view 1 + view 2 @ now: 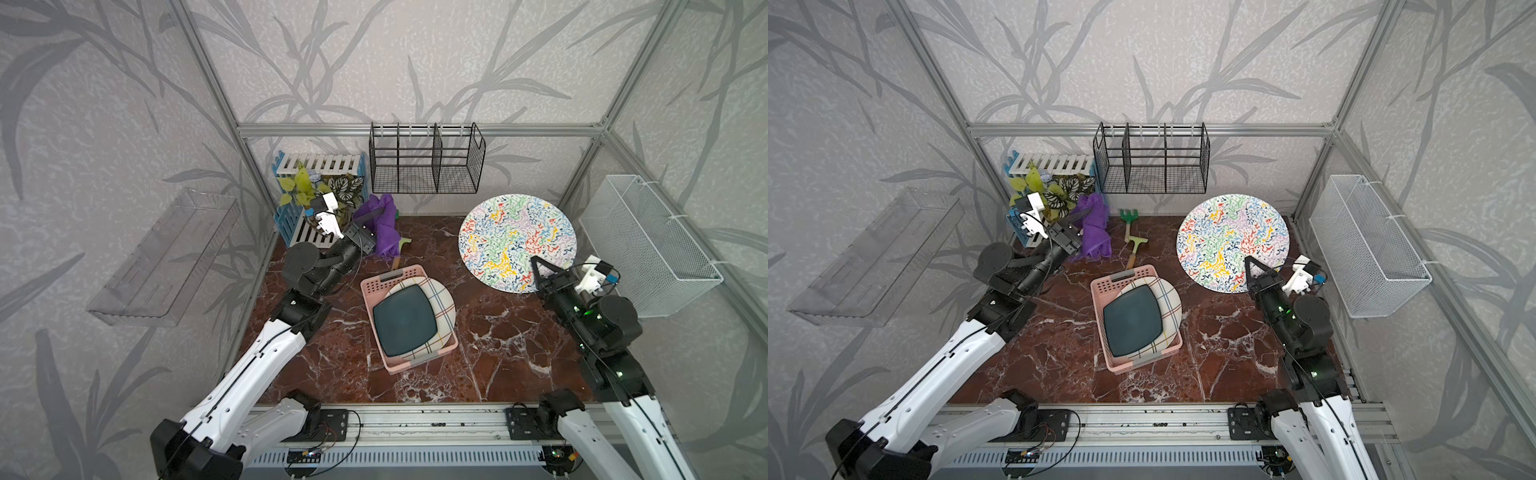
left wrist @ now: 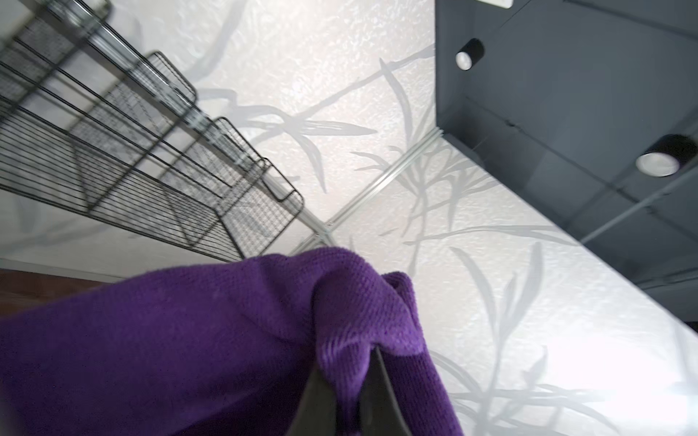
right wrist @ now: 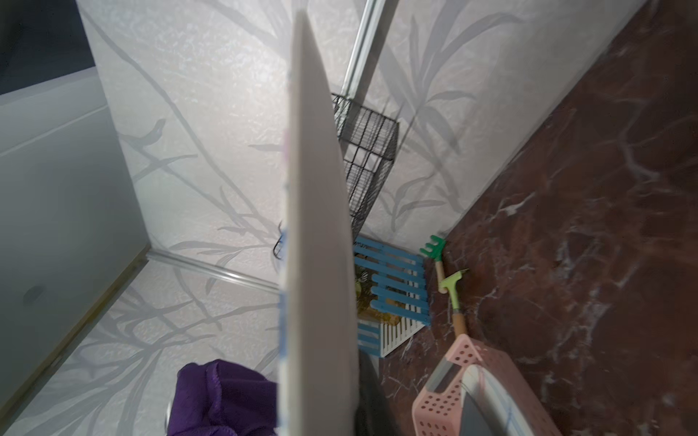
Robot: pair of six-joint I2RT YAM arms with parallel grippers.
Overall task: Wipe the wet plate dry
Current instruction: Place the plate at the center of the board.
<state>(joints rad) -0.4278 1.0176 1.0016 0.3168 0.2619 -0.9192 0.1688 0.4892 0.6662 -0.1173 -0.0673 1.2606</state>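
Your right fingers (image 1: 536,268) are clamped shut on the lower rim of the patterned round plate (image 1: 517,237), holding it up over the right rear of the bench (image 1: 490,332). Your left fingers (image 1: 368,216) are shut on a bunched fold of the purple cloth (image 1: 386,232), well apart from the plate, beside the planter crate (image 1: 289,222). That single rim pinch is the weak point: a wet rim may slip or pivot once the cloth presses on the face, dropping the plate towards the pink basket (image 1: 376,284). The hanging cloth could also snag the leaves, or bunch up and let bare fingers scrape the plate.
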